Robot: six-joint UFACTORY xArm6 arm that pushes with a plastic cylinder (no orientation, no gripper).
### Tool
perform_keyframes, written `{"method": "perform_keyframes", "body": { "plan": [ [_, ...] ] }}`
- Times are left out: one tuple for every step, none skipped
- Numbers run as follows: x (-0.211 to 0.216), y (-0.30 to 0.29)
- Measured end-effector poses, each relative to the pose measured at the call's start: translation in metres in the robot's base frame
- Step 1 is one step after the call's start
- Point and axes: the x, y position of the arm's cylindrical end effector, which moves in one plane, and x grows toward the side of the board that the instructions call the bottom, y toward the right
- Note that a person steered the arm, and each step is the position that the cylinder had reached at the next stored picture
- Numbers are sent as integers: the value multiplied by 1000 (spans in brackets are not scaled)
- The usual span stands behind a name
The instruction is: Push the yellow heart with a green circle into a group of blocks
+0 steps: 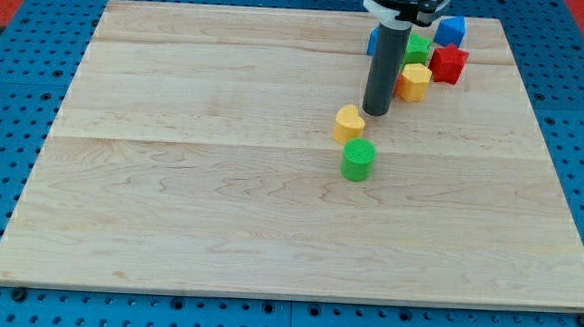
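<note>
Claw there is none on this arm: it ends in a straight dark rod with nothing to open, close or grip, and my tip [377, 113] rests on the desk [170, 197], a pale wooden board of glued planks lying on a blue perforated base [4, 118].

From the one camera view, the yellow heart [349, 121], a small solid block, sits a little right of the board's middle and in its upper half. My tip stands just beside the yellow heart, up and to the view's right of it; whether the two touch I cannot tell. The green circle [357, 159], a short ribbed cylinder, stands just below the yellow heart and slightly to the view's right, very close to it, with no clear gap between them.

Further up and to the view's right of the yellow heart, beyond the rod, lies the group of blocks. After a red block mostly hidden behind the rod, the yellow block [413, 81], with an angular outline, is the nearest to the heart. Past it come the red block [447, 64] with a jagged shape, the green block [417, 47], and the blue triangular block, farthest off. Another blue block [372, 40] shows as a sliver at the rod's left edge, straight above the yellow heart.
</note>
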Motion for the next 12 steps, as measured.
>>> {"method": "perform_keyframes", "body": {
  "plan": [
    [50, 0],
    [119, 10],
    [133, -47],
    [79, -38],
    [18, -30],
    [-20, -25],
    [2, -42],
    [31, -70],
    [46, 16],
    [-12, 37],
    [-49, 37],
    [-49, 38]
  ]
}}
